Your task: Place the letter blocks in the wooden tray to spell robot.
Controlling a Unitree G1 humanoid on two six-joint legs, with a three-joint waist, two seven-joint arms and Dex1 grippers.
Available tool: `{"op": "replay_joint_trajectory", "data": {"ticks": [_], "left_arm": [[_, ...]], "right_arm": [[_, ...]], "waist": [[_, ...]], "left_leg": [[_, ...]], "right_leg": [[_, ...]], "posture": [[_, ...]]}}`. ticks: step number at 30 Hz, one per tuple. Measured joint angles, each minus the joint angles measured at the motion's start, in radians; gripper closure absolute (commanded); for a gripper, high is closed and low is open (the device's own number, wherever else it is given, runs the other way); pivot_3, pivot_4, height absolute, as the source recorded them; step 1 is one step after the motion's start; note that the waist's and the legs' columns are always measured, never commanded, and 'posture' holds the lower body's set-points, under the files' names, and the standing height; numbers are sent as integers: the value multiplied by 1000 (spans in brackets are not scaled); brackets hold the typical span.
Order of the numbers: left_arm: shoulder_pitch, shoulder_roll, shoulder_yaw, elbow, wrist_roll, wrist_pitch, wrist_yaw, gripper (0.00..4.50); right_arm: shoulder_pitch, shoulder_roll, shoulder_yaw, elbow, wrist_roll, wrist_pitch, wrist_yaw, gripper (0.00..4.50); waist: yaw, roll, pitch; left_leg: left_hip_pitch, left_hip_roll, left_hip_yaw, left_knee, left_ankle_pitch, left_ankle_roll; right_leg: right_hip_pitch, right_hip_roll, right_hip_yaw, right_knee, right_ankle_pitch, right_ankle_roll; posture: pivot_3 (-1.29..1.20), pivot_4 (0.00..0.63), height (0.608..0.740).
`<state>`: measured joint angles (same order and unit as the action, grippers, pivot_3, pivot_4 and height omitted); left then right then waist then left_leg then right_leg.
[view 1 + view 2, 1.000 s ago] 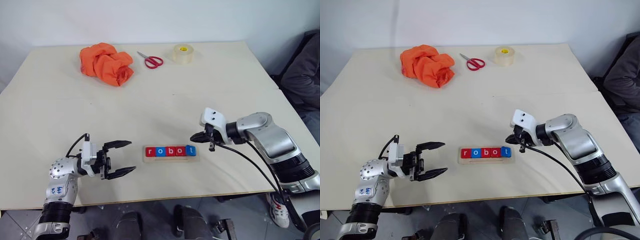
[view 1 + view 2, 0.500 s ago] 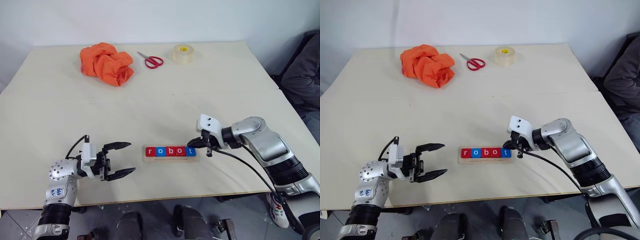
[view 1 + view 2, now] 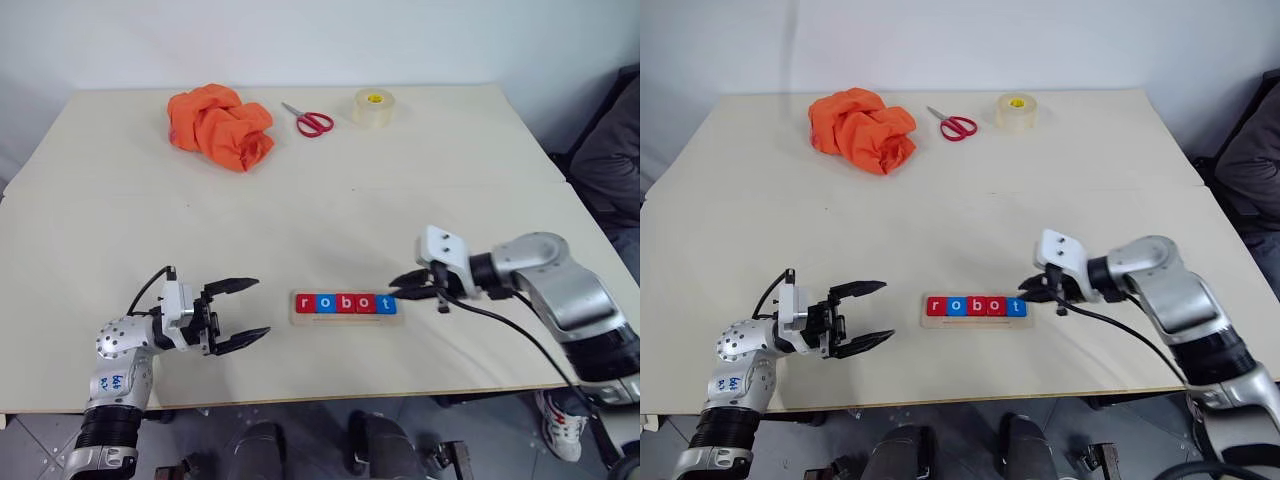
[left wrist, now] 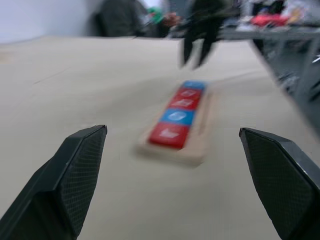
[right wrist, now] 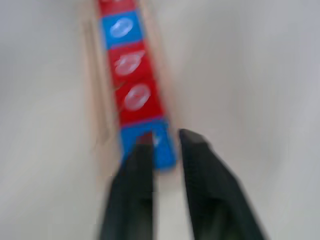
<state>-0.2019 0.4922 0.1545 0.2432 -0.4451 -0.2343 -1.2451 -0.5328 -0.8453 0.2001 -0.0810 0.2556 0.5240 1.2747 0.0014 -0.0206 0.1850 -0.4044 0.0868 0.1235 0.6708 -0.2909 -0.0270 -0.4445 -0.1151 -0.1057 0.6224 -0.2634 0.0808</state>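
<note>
Five letter blocks (image 3: 345,303), red and blue, lie in a row in the wooden tray (image 3: 345,318) near the table's front edge and read "robot". My right gripper (image 3: 396,288) hovers just right of the tray's right end, beside the blue t block (image 5: 150,145). Its fingers stand a little apart with nothing between them. My left gripper (image 3: 257,308) is open wide and empty, left of the tray and pointing toward it. The left wrist view shows the row of blocks (image 4: 180,112) ahead between the spread fingers (image 4: 75,185).
An orange cloth (image 3: 220,125), red-handled scissors (image 3: 308,120) and a roll of tape (image 3: 373,107) lie along the table's far edge. A person in dark clothing (image 3: 610,170) sits off the right side. Bare tabletop lies between tray and far items.
The right gripper pressed the blue t block flat at the tray's right end, opened a little, and drew back to the right. The left gripper stayed put.
</note>
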Motion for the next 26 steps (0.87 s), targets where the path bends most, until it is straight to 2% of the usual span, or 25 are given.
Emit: {"op": "replay_joint_trajectory", "data": {"ticks": [7, 14, 26], "left_arm": [[-3, 36, 43, -4, 6, -16, 55, 0], [46, 94, 98, -28, -66, -7, -9, 0], [92, 111, 162, -61, -119, 0, -13, 0]], "right_arm": [[126, -24, -144, 88, 93, -216, 137, 65], [127, -18, -234, 256, 166, -337, 228, 25], [49, -20, -253, 434, 188, -423, 263, 25]], "waist": [[-5, 0, 0], [-5, 0, 0], [-4, 0, 0]], "left_leg": [[1, 0, 0, 0, 1, -1], [2, 0, 0, 0, 1, -1], [2, 0, 0, 1, 1, -1]], "right_leg": [[0, 1, 0, 1, 0, 0], [0, 1, 0, 1, 0, 0], [0, 0, 0, 3, 0, 0]], "posture": [[0, 150, 740], [0, 150, 740], [0, 150, 740]]}}
